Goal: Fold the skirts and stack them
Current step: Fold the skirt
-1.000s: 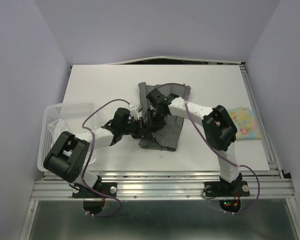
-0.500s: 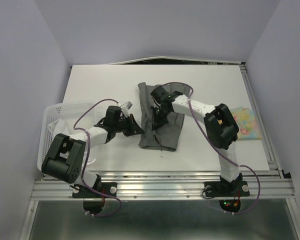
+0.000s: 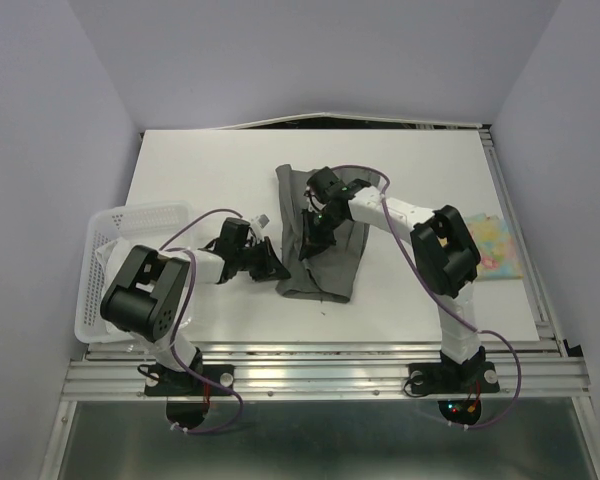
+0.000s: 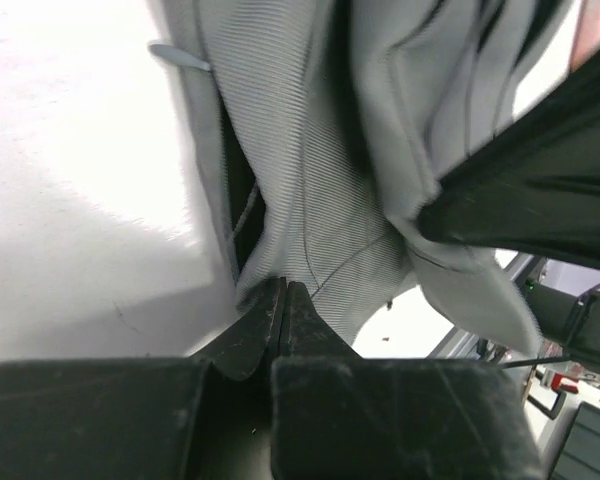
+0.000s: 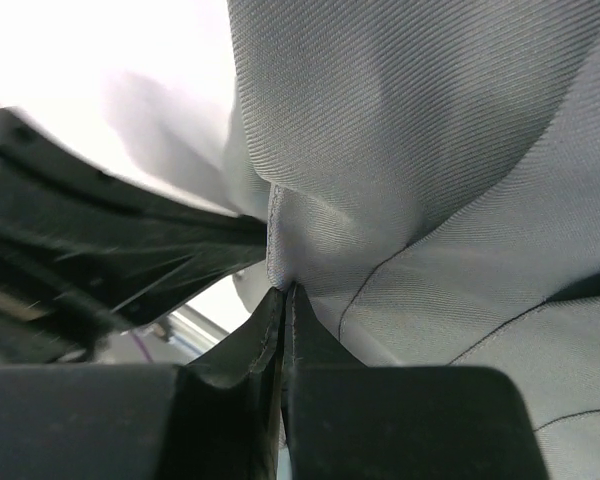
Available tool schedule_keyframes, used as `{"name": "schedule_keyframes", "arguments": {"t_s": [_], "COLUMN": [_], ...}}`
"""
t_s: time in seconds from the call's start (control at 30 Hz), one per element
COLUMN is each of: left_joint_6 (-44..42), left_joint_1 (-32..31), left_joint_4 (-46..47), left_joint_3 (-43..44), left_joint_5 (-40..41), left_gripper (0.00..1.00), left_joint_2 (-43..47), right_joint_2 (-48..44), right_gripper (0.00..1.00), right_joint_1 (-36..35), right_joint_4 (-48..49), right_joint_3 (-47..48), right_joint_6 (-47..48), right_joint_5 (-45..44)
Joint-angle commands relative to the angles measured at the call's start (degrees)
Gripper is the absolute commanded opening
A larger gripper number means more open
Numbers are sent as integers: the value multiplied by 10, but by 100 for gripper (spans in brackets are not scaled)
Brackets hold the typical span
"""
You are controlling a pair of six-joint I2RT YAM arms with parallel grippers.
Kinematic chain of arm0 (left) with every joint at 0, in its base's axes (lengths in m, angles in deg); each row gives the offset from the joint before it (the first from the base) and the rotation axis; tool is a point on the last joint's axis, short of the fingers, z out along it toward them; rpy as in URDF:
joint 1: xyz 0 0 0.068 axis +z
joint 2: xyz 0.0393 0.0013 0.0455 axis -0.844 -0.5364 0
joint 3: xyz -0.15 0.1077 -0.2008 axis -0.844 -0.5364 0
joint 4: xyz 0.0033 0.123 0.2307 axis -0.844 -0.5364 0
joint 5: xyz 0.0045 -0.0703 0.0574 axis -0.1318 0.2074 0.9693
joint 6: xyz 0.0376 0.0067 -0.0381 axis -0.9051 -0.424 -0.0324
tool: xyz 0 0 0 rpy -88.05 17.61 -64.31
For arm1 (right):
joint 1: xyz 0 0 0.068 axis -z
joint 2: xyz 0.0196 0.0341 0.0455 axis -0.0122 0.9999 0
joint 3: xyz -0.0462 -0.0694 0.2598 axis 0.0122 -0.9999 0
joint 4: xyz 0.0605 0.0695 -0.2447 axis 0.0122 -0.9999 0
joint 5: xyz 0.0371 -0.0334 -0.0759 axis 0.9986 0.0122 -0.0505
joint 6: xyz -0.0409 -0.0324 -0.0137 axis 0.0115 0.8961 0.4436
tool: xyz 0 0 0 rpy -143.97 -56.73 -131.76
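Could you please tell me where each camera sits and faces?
Top external: above, behind the robot, looking down at table, left arm, right arm, grey skirt.
Left wrist: on the left arm, facing along the shut left pincer to the skirt's edge.
Right wrist: on the right arm, facing along the shut right pincer into pinched cloth.
All share the grey skirt.

Matt, finely ribbed cloth of the grey skirt (image 3: 325, 265), scuffed matt black plastic fingers (image 5: 238, 350), smooth white table (image 3: 200, 170), plastic basket (image 3: 145, 210).
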Motion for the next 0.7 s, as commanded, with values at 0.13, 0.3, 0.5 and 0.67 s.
{"name": "schedule_keyframes", "arguments": {"t_s": [0.13, 0.3, 0.5, 0.67], "left_joint_6": [3, 5, 6, 5], "left_joint_1": [-5, -12, -16, -16], "left_joint_4": [10, 13, 15, 15], "left_joint_3": [9, 6, 7, 5], "left_joint_5": [7, 6, 6, 7], "left_gripper": [0, 0, 0, 0], "left_joint_2": [-30, -18, -22, -17], "right_joint_2": [15, 28, 54, 72], "right_gripper": [1, 0, 0, 1], "right_joint_1": [-3, -3, -3, -3], "right_joint_4": [46, 57, 73, 103], "right_joint_3": [19, 25, 18, 23], "right_joint_6": [-51, -72, -100, -127], "right_joint_5": [73, 83, 81, 92]}}
